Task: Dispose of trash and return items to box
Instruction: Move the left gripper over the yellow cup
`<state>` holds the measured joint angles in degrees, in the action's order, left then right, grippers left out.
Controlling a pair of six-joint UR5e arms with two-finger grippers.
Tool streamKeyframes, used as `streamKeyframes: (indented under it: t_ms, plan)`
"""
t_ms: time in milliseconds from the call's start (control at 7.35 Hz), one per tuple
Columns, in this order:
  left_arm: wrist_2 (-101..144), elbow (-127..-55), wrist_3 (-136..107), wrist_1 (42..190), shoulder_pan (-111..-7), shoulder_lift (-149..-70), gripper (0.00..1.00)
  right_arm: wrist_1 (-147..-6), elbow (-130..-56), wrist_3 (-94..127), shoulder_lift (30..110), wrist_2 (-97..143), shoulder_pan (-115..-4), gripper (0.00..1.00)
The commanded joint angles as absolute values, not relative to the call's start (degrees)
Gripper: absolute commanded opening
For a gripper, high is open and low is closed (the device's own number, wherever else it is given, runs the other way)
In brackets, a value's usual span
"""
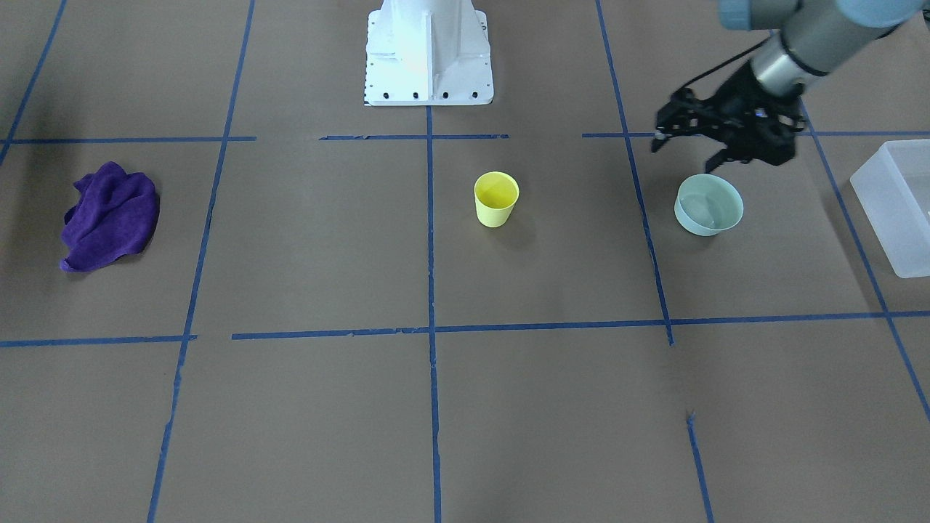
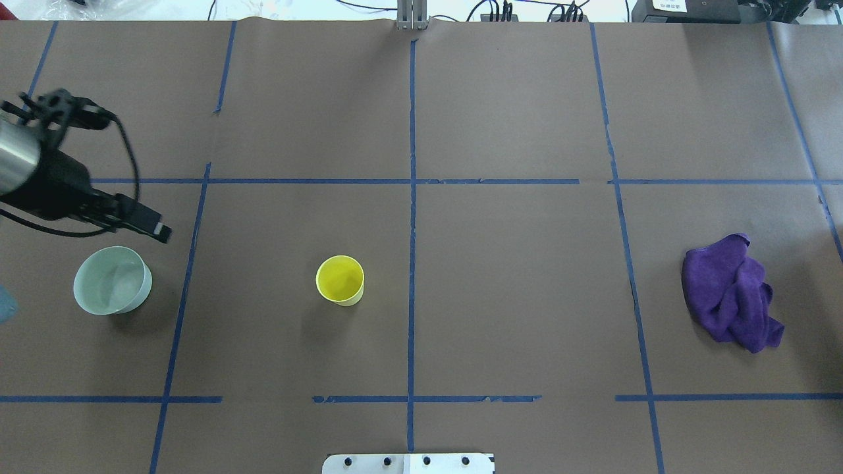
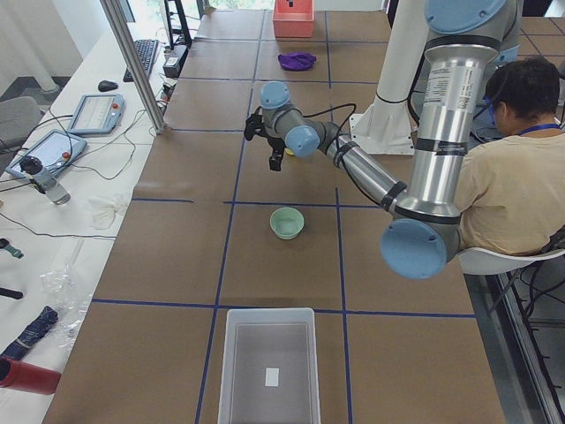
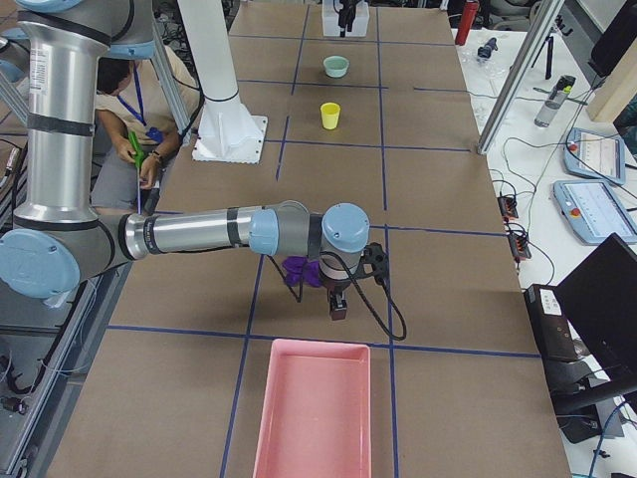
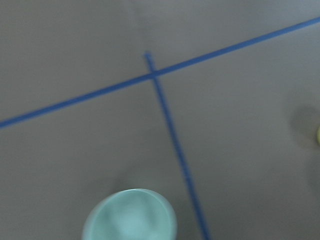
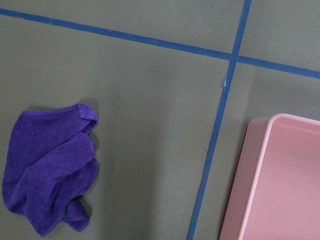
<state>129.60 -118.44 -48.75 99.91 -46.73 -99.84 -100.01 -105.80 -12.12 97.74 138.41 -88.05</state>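
The pale mint-green bowl (image 1: pixel 708 207) stands upright and empty on the table; it also shows in the overhead view (image 2: pixel 110 282) and blurred in the left wrist view (image 5: pixel 130 217). The yellow cup (image 1: pixel 496 198) stands upright near the table's middle (image 2: pixel 340 280). The frosted-white box (image 1: pixel 897 211) sits at the table's left end (image 3: pixel 228 371). My left gripper (image 1: pixel 686 149) is open and empty, raised above the table close to the bowl without touching it. My right gripper (image 4: pixel 338 304) hovers by the purple cloth; it is open.
A crumpled purple cloth (image 2: pixel 731 299) lies on the robot's right side of the table (image 6: pixel 50 170). A pink tray (image 4: pixel 314 418) sits at that end, beside the cloth (image 6: pixel 280 190). The robot base (image 1: pixel 429 54) stands at mid-table edge. A seated person (image 3: pixel 516 177) is behind the left arm.
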Motion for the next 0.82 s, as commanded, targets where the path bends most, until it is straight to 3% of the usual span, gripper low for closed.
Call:
streamKeyframes:
  t_ms: [0,408,680]
  plan:
    - [117.36,-116.38,-63.44,100.2,-34.12,-105.64,1.0,-100.02,-105.64,-12.13,97.73,138.34,-87.8,1.0]
    - [117.33,-109.02,-67.58,99.93,-33.49,-111.77,1.0,-99.93,-105.73,-12.13,97.73,138.52,-87.72,1.0]
    - [117.33,-107.76,-68.02,100.02,-32.52,-113.2,1.0,-99.93,-105.73,-12.13,97.73,138.51,-87.8,1.0]
